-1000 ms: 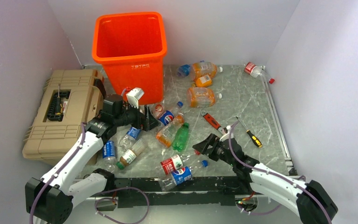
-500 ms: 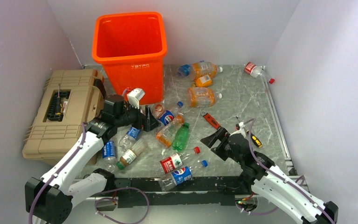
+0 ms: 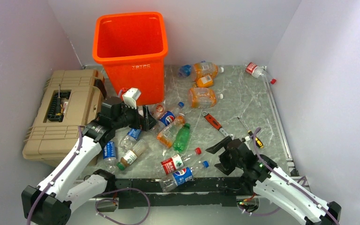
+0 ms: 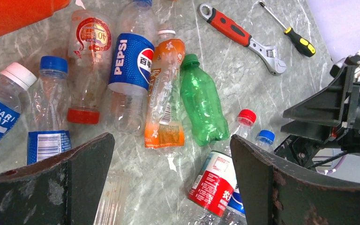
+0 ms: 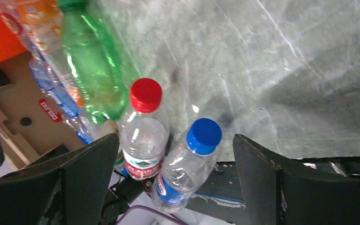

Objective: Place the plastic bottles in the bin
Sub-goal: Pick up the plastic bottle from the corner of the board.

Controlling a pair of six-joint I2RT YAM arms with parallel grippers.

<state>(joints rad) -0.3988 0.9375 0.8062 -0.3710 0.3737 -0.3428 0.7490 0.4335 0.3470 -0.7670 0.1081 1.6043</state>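
The orange bin stands at the back left. Plastic bottles lie scattered on the marble table. A green bottle, an orange-labelled one and a Pepsi bottle lie in the middle. My left gripper is open and empty above this cluster, in front of the bin; the left wrist view shows it too. My right gripper is open and empty at the near edge. A red-capped bottle and a blue-capped Pepsi bottle lie just ahead of its spread fingers.
A tan toolbox case sits left of the bin. A red-handled wrench and a screwdriver lie right of centre. More bottles lie at the back and the far right corner. Walls close in on three sides.
My right gripper has moved right and back toward the near edge, now facing the red-capped and blue-capped bottles. My left gripper has shifted slightly left.
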